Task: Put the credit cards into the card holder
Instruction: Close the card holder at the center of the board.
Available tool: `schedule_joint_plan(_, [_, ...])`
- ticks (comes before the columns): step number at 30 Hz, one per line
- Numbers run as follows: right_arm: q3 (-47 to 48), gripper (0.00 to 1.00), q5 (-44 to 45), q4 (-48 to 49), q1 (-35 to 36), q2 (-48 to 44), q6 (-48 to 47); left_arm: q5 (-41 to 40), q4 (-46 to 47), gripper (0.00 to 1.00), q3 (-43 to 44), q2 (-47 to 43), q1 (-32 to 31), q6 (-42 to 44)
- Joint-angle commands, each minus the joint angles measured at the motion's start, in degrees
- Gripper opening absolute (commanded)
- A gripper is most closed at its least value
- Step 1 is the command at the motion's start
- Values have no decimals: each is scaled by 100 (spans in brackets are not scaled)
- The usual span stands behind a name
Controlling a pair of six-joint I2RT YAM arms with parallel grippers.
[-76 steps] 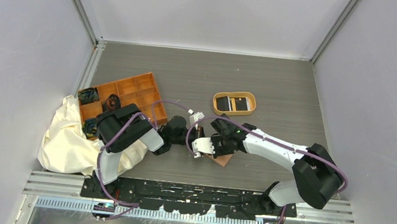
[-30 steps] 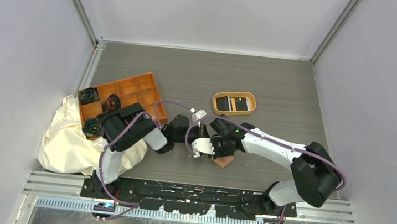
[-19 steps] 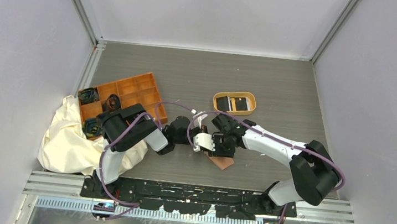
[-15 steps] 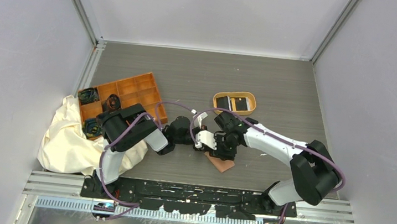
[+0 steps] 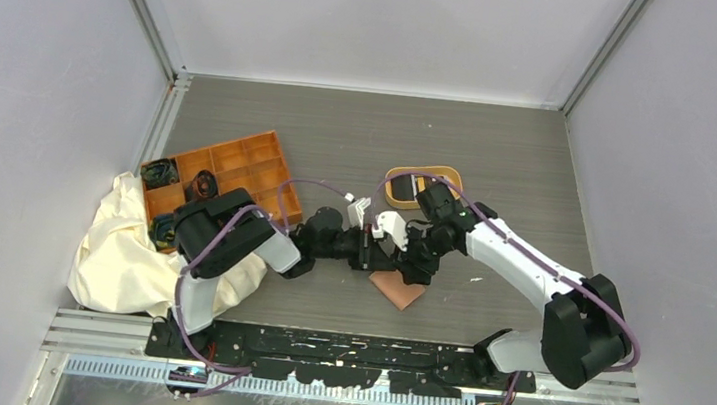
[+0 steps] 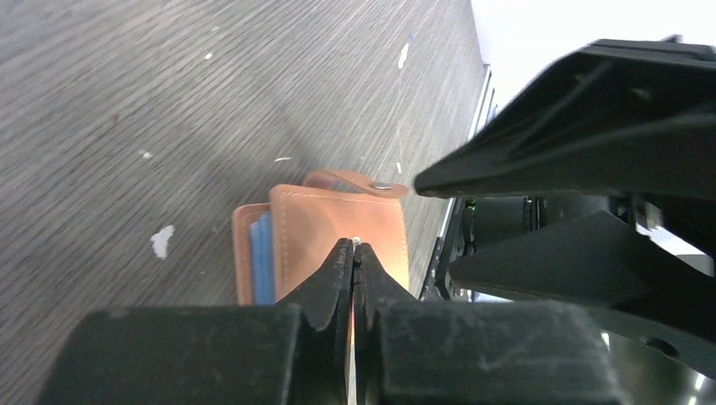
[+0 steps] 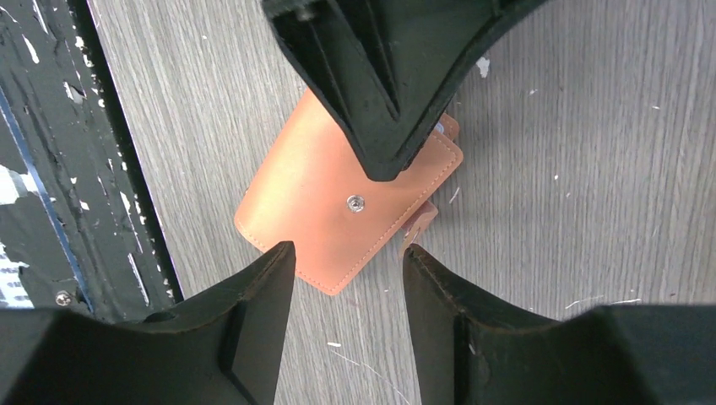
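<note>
The card holder (image 7: 325, 221) lies folded on the tabletop (image 7: 549, 211). The right hand (image 7: 348, 251) hangs over it, fingers wide apart, with the card holder at 12 o'clock from their gap. The left hand (image 6: 353, 253) has its fingers squeezed together, tip over the card holder's 1 o'clock corner.

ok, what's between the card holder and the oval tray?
The right gripper and its wrist fill that stretch, jaws open above the card holder; the arm overlaps the oval tray. The top view shows it.

Bright, even light — soft shadows, blurred foregrounds
</note>
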Motion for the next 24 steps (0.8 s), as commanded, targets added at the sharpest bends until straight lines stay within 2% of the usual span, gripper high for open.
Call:
schedule_joint_plan(1, [227,55,-312,-7,-145,1,225,-111,48,0,-147,-836,-13,633])
schedule_joint_plan(4, [400,53,-283,59,-401,204,613,-185,-62,0,-412,-1338,-14,1096])
schedule_joint_plan(7, [578,51,-615,-37,-761,362,914,-369,-348,1,-780,-1914,-39,1741])
schedule_joint_plan(12, [919,46,-1045,-395,-1270,838,1167,-1042,-623,11,-1373,-3004,-394,3394])
schedule_joint_plan(15, [1121,46,-1140,-725,-1344,1146,1076,-980,-365,20,-1627,-3304,-623,4420])
schedule_joint_plan(20, [1361,46,-1082,-918,-1350,1566,1166,-362,1068,29,-2079,-2942,-752,5675])
schedule_joint_plan(24, [1449,45,-1011,-981,-1364,1716,1213,-163,1850,31,-2160,-2149,-1043,6766])
